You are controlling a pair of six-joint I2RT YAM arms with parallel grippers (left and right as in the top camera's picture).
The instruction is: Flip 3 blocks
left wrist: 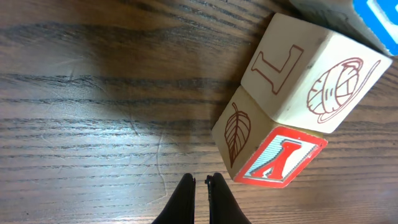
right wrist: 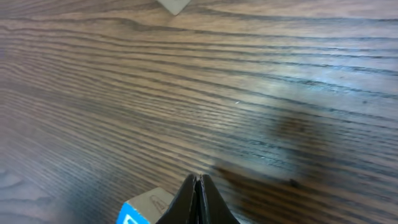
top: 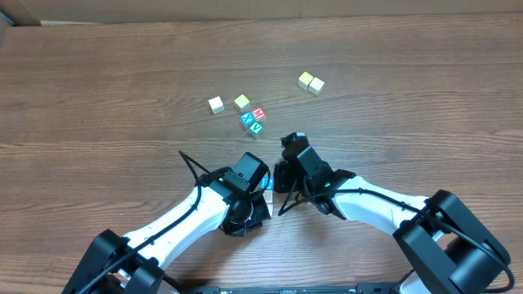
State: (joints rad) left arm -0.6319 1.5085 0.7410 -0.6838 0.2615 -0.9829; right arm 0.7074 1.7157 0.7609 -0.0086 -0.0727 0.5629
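Blocks are clustering toward the near edge of the worktop (top: 98,73), about midway along it, between the two arms. In the left wrist view a cream block (left wrist: 311,74) is sitting against a block with a red letter face (left wrist: 280,155). The cream one is showing a red-outlined L on one face and a ball of yarn on another, and its neighbour is also showing a leaf drawing. A blue-faced block (left wrist: 376,12) is poking in at the top corner, just beside the cream one. The left gripper (left wrist: 201,186) is hovering near the leaf face with its jaws closed on nothing. The right gripper (right wrist: 198,193) is likewise showing its jaws pressed together and empty — the blue-faced block is lying just beside its tips. Other cubes (top: 252,119) are lying well apart, toward the middle of the worktop.
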